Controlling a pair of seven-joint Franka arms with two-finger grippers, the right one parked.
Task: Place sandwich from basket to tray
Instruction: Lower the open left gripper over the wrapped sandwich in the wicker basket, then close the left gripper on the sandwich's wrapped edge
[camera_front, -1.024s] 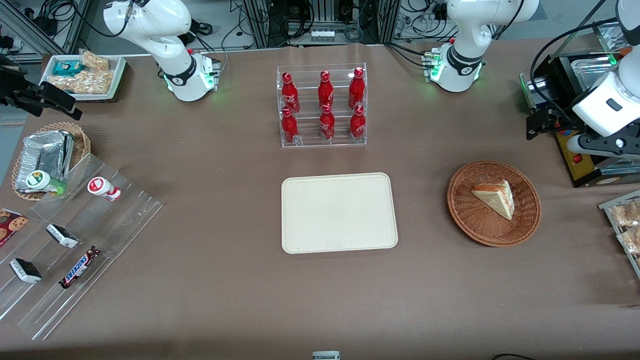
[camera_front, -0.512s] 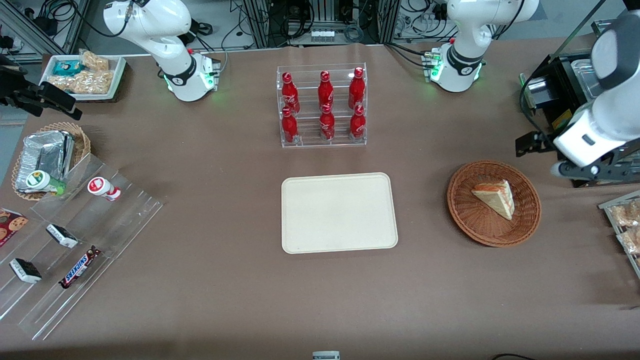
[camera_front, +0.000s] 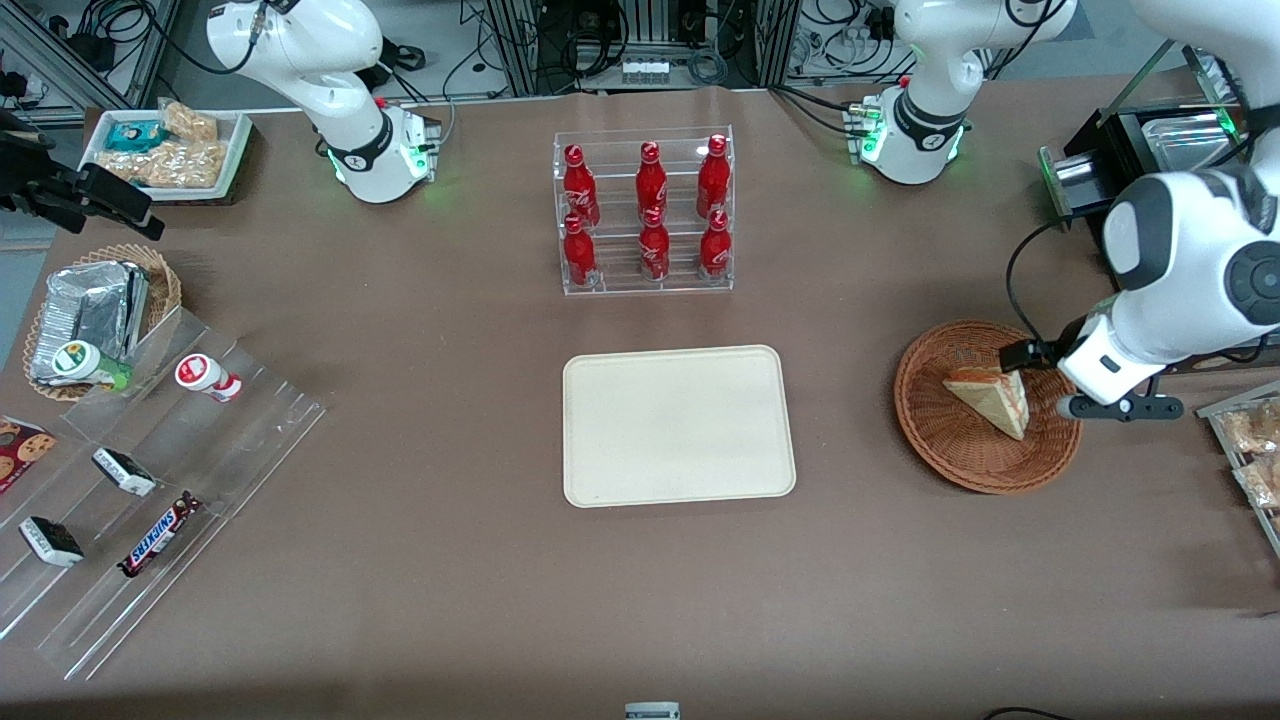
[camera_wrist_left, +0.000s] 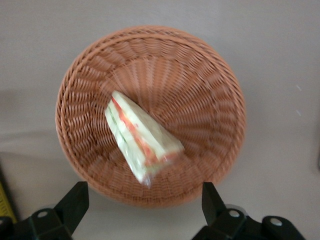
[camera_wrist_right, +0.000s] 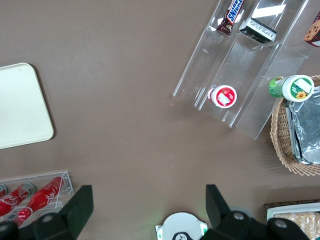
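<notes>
The pincer (camera_wrist_left: 144, 202) hovers above the basket (camera_front: 950, 450) — its fingers (camera_wrist_left: 75, 200) spread wide apart, holding nothing. The sandwich (camera_front: 992, 394) lies on its side in the basket, cut edge with red and green filling exposed. The tray (camera_front: 678, 426) sits bare on the counter (camera_front: 450, 560), well apart from the basket, toward the parked arm's end.

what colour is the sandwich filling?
Red and green layers in the sandwich, clearest in the left wrist view; the tool hangs open above the basket.
</notes>
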